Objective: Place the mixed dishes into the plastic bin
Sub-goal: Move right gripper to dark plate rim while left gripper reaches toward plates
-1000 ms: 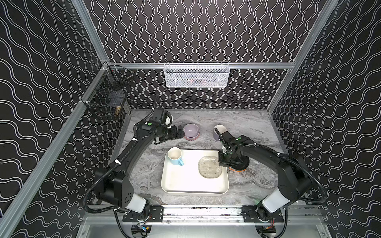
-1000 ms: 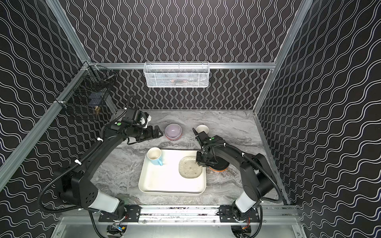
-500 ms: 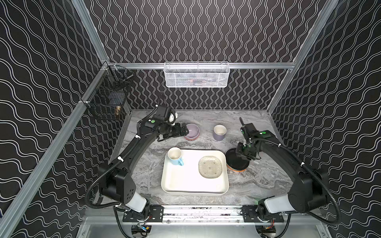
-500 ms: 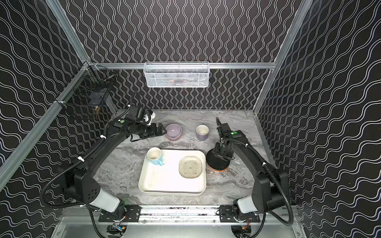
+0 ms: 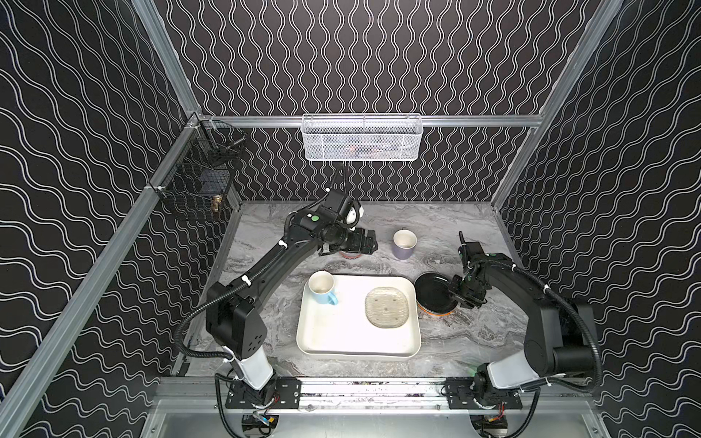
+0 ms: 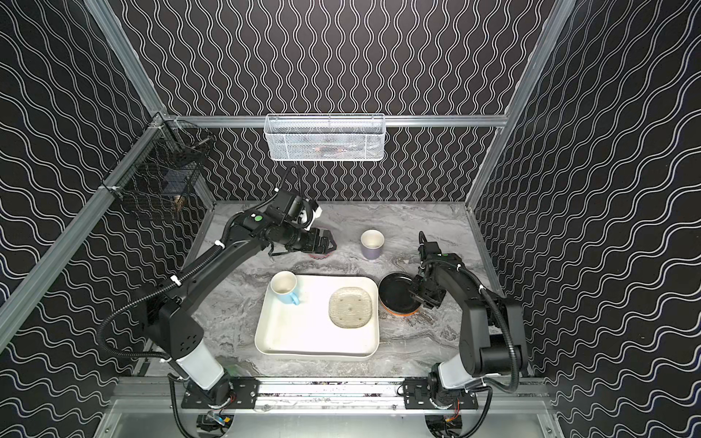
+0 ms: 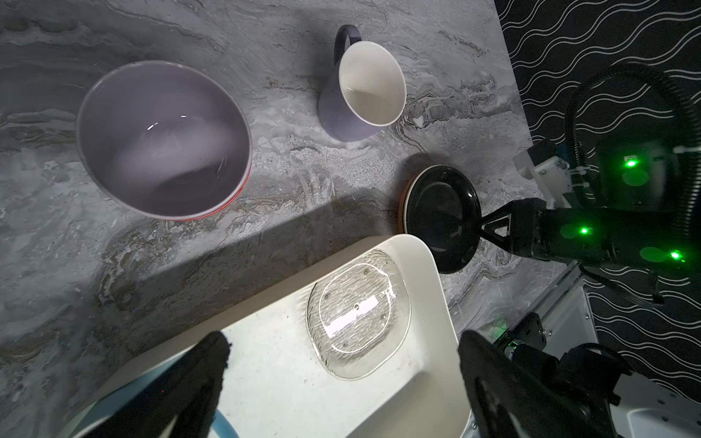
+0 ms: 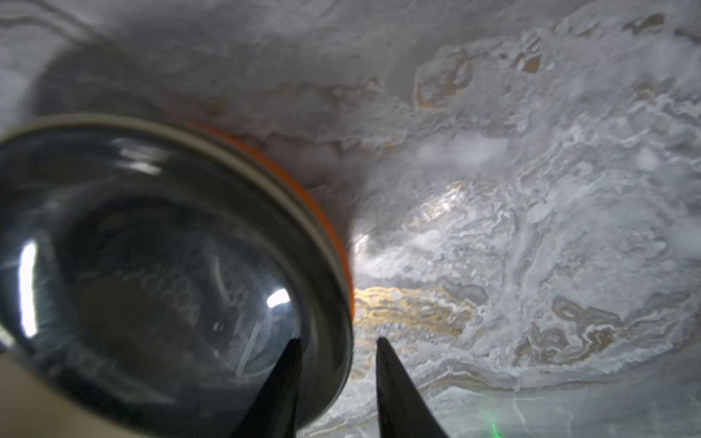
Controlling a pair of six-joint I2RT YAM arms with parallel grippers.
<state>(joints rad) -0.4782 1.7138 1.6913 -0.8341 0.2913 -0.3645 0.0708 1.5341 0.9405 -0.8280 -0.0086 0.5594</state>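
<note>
two arms work over one grey marbled worktop (image 5: pixel 474 341). one cream bin (image 5: pixel 341 337) lies at the middle front. two dishes are inside it: one light blue mug (image 5: pixel 321 290), upright in the far left corner, and one clear glass plate (image 5: pixel 386 306), flat by the right wall.

the other dishes stand on the worktop. one lavender-grey mug (image 5: pixel 404 242) is upright behind the bin. left of it are two nested bowls: a lavender bowl (image 7: pixel 163 140) sits inside a red-orange bowl (image 7: pixel 233 200), of which only the rim shows. just beside the bin's right wall is one stack of plates, with a black plate (image 5: pixel 430 292) on top and an orange plate (image 5: pixel 436 314) at the bottom. a thin pale edge shows between them in the blurred right wrist view, so i count three there.

the left pincer (image 5: pixel 371 242) hangs over the two bowls, spread wide and holding nothing. the right pincer (image 8: pixel 337 340) is at the stack's right edge. it is parted narrowly astride the black plate's rim, one finger over the plate and one outside it. a sliver of worktop shows beside the outer finger, so it is not clenched.

two wire baskets hang on the walls: one white basket (image 5: pixel 362 138) at the back and one black basket (image 5: pixel 197 178) on the left.
</note>
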